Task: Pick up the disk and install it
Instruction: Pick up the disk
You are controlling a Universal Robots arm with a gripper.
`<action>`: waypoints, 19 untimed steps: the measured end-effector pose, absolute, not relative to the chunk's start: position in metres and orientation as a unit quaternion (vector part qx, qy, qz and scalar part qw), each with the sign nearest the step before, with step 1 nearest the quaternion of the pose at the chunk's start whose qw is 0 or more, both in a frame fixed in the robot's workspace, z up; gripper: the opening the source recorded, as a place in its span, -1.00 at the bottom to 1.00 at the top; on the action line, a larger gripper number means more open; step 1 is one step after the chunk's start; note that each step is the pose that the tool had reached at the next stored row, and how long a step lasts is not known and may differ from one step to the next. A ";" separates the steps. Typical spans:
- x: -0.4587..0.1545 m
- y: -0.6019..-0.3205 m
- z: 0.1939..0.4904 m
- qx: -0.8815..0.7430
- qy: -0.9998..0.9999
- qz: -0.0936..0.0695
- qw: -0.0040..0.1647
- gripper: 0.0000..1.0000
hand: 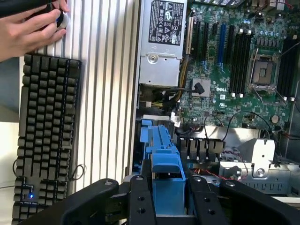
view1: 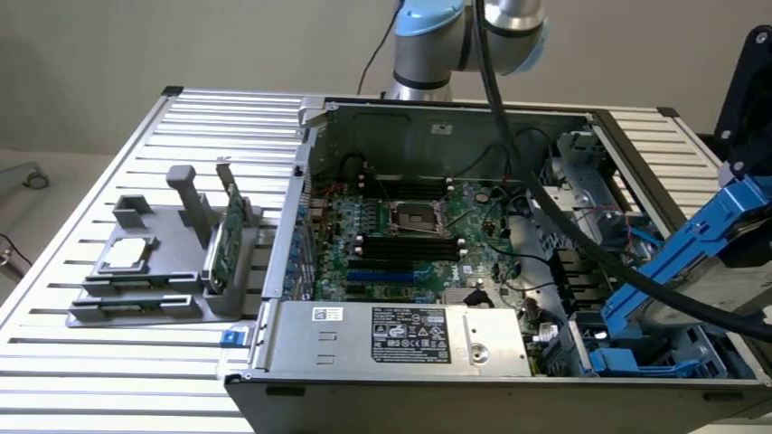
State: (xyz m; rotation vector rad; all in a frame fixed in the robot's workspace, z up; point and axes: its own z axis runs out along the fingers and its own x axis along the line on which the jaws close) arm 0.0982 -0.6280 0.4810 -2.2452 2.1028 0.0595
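Tool [hand: 169, 192] clenched on disk [view1: 710, 267], fingers [hand: 140, 201] flanking blue carrier. Disk hangs tilted over blue drive bay [view1: 630, 360] in corner of computer case [view1: 483, 405] at exterior view's right. Long axis slopes down toward bay, which lies just below.

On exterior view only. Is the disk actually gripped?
Observer: Yes. The wrist view has the jaws shut on the blue carrier of the disk.
Operator: Anyone near the table?
Observer: A person's hand is on something small at the slatted table, just past the end of a black keyboard.
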 end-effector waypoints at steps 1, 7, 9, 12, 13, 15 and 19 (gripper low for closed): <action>0.095 -0.628 0.479 -0.729 0.683 0.019 0.033 -0.35; 0.092 -0.622 0.468 -0.729 0.683 0.018 0.033 -0.35; 0.092 -0.619 0.465 -0.729 0.683 0.018 0.033 -0.35; 0.092 -0.613 0.461 -0.729 0.683 0.016 0.030 -0.35; 0.092 -0.612 0.461 -0.729 0.683 0.015 0.030 -0.35; 0.093 -0.610 0.460 -0.729 0.684 0.015 0.030 -0.35; 0.098 -0.608 0.458 -0.725 0.688 0.015 0.030 -0.35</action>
